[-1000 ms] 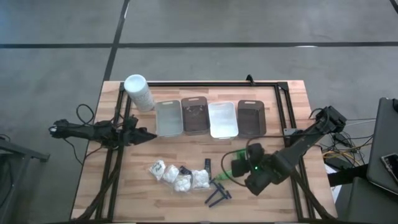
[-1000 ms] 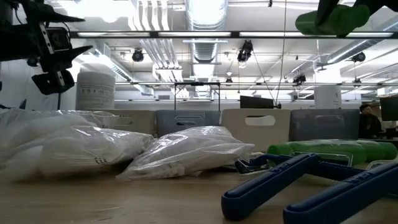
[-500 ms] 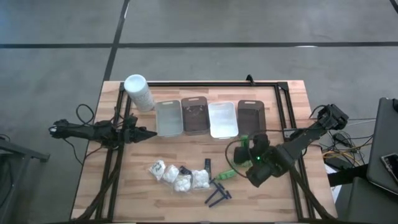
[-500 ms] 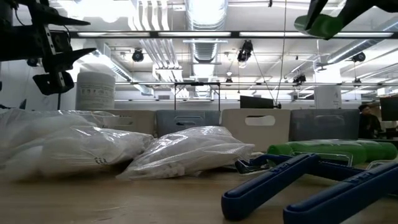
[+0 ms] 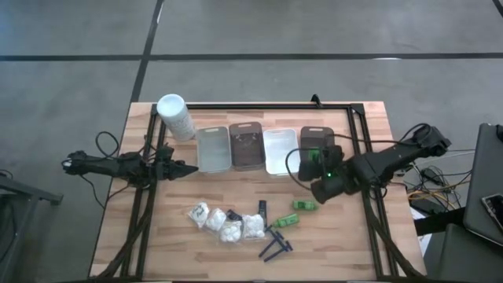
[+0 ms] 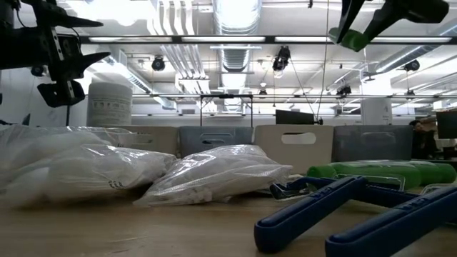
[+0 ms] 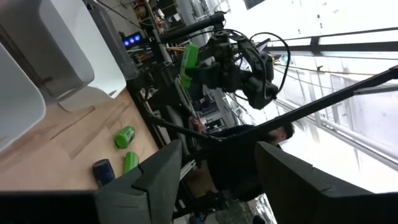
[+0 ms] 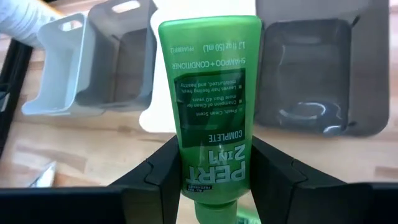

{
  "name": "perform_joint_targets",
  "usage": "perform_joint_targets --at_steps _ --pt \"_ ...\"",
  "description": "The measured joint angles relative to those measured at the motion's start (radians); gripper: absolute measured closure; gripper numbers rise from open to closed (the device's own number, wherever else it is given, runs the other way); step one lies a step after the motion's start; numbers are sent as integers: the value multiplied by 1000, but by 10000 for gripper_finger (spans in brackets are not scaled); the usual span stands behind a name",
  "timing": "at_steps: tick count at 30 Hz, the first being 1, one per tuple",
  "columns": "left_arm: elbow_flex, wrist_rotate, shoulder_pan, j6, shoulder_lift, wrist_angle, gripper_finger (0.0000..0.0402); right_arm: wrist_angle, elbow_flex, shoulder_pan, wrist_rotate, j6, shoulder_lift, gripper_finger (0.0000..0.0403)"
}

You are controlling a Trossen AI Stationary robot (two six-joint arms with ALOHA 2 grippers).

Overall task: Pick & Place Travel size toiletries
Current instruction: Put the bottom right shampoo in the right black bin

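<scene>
My right gripper (image 5: 316,162) hangs over the rightmost dark tray (image 5: 317,134), shut on a green bottle (image 8: 210,93), a flat tube printed with white letters. Two more green bottles (image 5: 305,205) (image 5: 287,221) lie on the table below it. White lumpy packets (image 5: 228,224), dark blue razors (image 5: 275,242) and small black blocks (image 5: 262,207) lie near the near edge. My left gripper (image 5: 187,168) is open and waits at the table's left, beside the light grey tray (image 5: 213,149). My right gripper pinches the green bottle between its two fingers (image 8: 163,171), by the half toward the cap (image 8: 211,177). The tube lies along the fingers and sticks out past them with its flat crimped end (image 8: 208,25) foremost. It is lifted clear, above the trays.
Four trays stand in a row along the far side: light grey, brown (image 5: 246,146), white (image 5: 281,151) and dark. A tall white cylinder (image 5: 174,115) stands at the far left corner. A black frame rail (image 5: 357,141) runs to the right of the trays.
My right gripper has carried the green bottle from above the near right part of the table toward the far edge, and now holds it over the rightmost tray. It stayed shut on the bottle throughout. The things on the table have not moved.
</scene>
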Motion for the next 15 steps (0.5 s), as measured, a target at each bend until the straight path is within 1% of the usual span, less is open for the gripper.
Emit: perform_joint_targets --at_steps 5,15 --pt "0 0 0 10 0 -1 190 2 -20 -42 -19 -56 -37 259" --pt "0 0 0 11 0 -1 190 36 -76 -42 -23 -60 -77 259"
